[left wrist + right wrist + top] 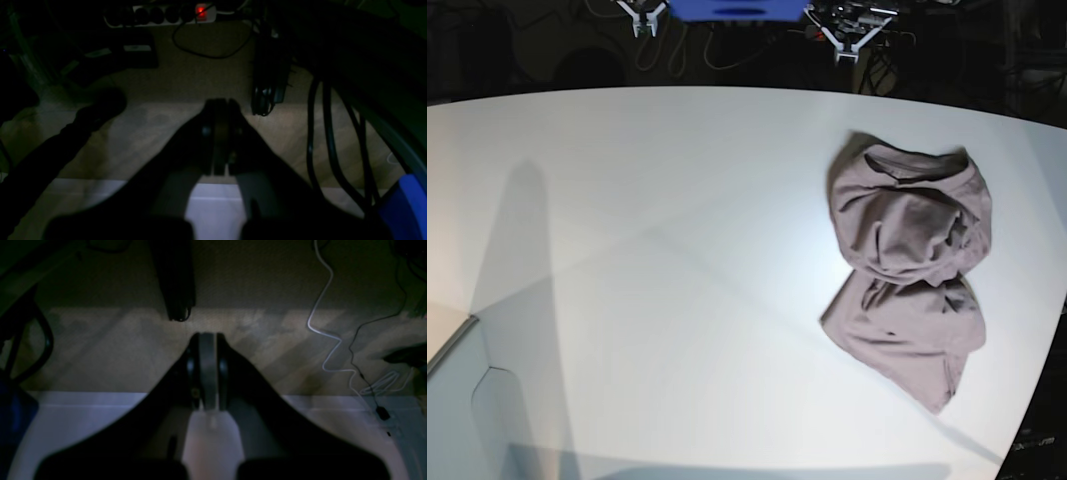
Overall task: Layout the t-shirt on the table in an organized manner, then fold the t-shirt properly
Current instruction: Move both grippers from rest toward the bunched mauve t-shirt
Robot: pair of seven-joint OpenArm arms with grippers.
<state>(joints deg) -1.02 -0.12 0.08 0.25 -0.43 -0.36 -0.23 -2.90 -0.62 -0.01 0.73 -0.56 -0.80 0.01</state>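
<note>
Lying in a crumpled heap near the right edge of the desk, the t-shirt was not yet spread out. Far back, the left end effector and right end effector were clenched, empty. Next, one probably needed to reach and open.

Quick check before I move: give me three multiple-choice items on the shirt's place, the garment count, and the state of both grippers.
1. In the base view the t-shirt lies on the table:
A. at the right side
B. at the left edge
C. dead centre

2. Garments on the table:
A. three
B. two
C. one

3. The left gripper and right gripper are:
A. both wide open
B. both shut, holding nothing
C. both clamped on cloth

Answers:
1 A, the crumpled heap sits toward the right rim.
2 C, only one mauve shirt shows.
3 B, each wrist view shows jaws together over bare floor.
</note>
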